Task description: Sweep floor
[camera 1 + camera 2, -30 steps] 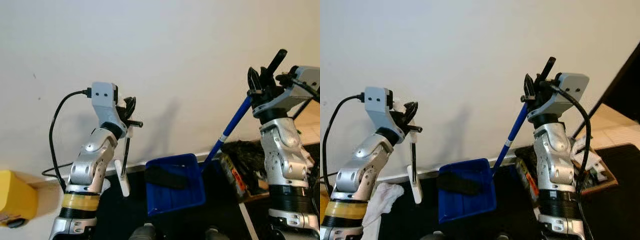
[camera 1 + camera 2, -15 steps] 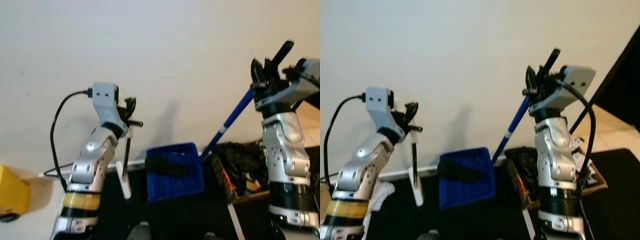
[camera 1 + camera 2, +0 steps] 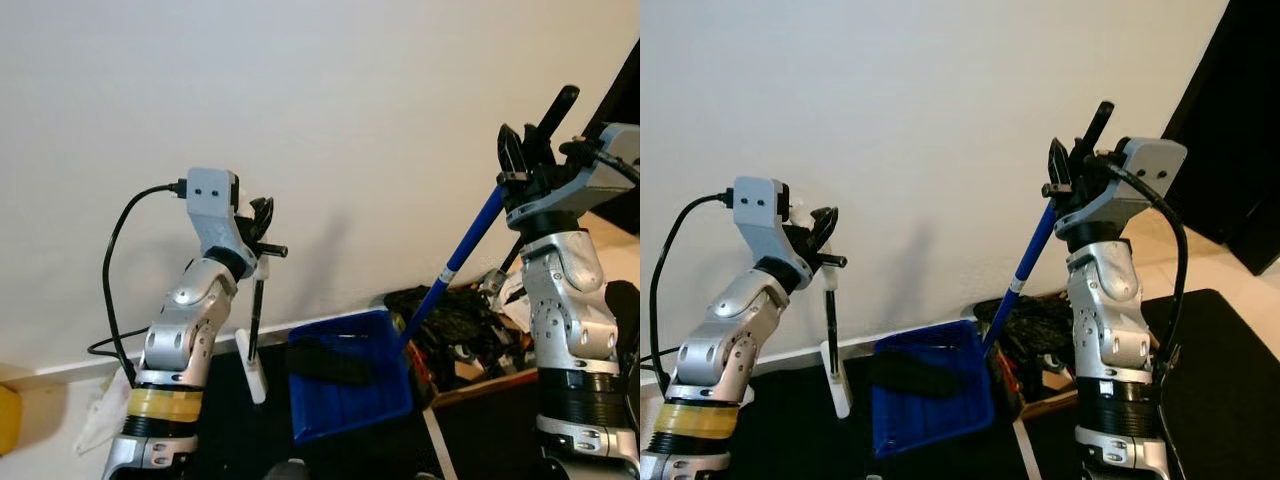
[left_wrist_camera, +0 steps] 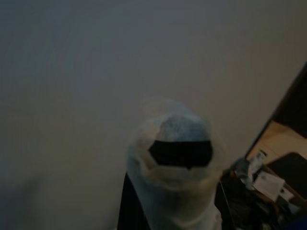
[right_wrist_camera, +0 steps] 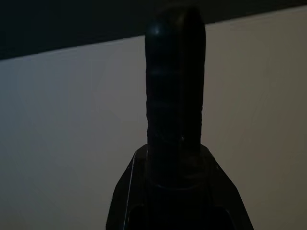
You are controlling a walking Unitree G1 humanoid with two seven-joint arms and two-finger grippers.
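Note:
My right gripper (image 3: 525,165) is raised at the right, shut on the black grip (image 5: 175,81) of a blue pole (image 3: 460,255). The pole slants down to a blue dustpan (image 3: 350,400) low in the middle, with a dark object (image 3: 335,362) lying in it. My left gripper (image 3: 260,228) is raised at the left, shut on the white-tipped top (image 4: 177,163) of a thin black rod (image 3: 255,315). That rod hangs straight down to a white foot piece (image 3: 255,372) beside the dustpan.
A plain white wall (image 3: 330,120) with a baseboard stands close ahead. A box of dark clutter (image 3: 470,330) sits at the right on the floor, a white cloth (image 3: 105,420) and a yellow object (image 3: 8,430) at the left. A dark panel (image 3: 1240,120) fills the upper right corner.
The camera has swung to the right: the yellow object slid to the left edge and the clutter box and dark panel came further in. Both arms keep their raised pose and their hold.

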